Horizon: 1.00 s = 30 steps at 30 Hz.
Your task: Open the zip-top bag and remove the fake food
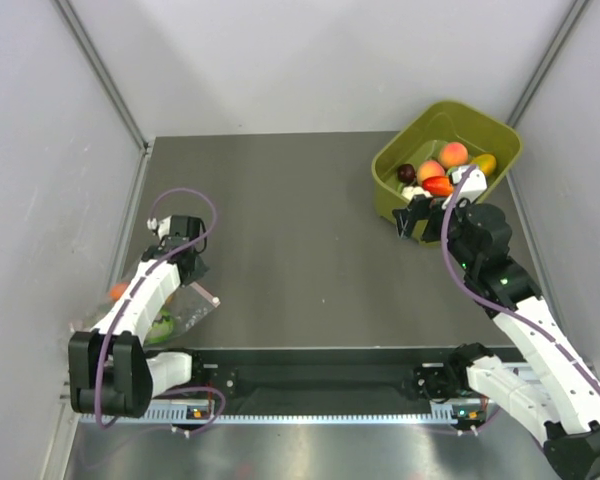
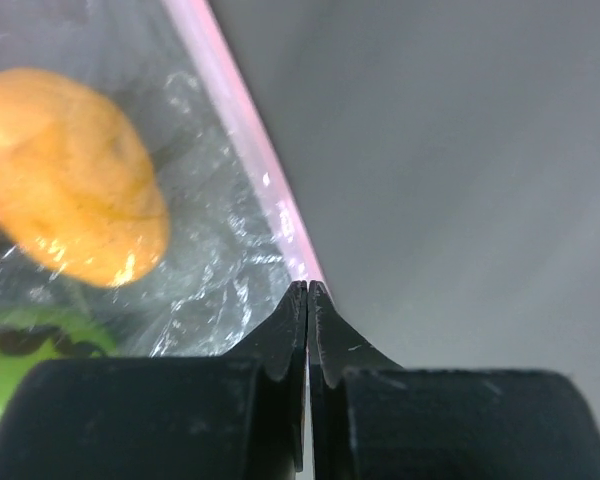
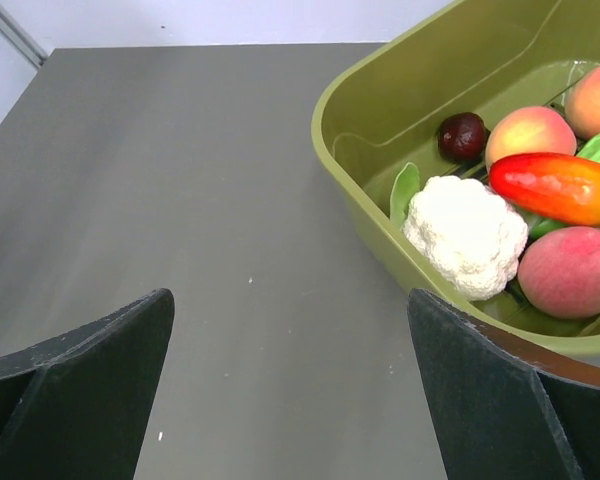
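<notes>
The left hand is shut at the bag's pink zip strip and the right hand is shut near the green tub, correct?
No, the right hand is open, spread wide, near the green tub; the right wrist view shows it.

Left pincer clamped on zip-top bag, orange fruit inside

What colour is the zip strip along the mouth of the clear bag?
Pink zip strip; the left wrist view shows it best.
</notes>
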Each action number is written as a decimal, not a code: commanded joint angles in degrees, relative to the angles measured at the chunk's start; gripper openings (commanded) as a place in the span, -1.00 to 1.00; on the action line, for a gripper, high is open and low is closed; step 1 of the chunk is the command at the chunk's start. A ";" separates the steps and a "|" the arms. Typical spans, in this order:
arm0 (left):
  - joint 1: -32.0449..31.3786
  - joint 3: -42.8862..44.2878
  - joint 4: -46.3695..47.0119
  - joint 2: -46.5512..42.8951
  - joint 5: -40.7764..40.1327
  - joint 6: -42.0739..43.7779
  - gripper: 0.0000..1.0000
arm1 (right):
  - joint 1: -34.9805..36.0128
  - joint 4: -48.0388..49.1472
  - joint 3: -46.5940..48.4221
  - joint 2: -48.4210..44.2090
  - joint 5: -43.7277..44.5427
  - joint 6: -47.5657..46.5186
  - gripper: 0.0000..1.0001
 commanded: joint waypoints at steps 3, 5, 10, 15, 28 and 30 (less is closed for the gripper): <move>-1.11 -1.36 -4.86 -2.13 -0.60 -7.16 -0.66 | -1.04 1.98 -0.11 0.60 -1.34 0.30 0.99; -1.72 -2.51 -4.51 -2.75 0.10 -12.15 -0.23 | -1.04 1.98 -0.20 0.25 -1.42 0.30 0.99; -3.31 -5.76 -3.19 -3.63 -3.14 -16.14 0.39 | -1.13 1.90 -0.38 -0.10 -2.04 0.04 0.99; -3.31 -7.95 -3.10 -2.40 -4.29 -17.71 0.67 | -1.30 2.16 -0.64 0.07 -2.48 -0.14 0.99; -3.39 -9.81 -2.22 0.94 -2.53 -17.81 -0.21 | -2.27 2.25 -1.17 0.25 -2.13 -0.31 0.99; -3.40 -9.81 -2.05 0.86 -2.09 -17.63 -0.48 | -2.36 2.25 -1.17 0.34 -2.04 -0.40 0.99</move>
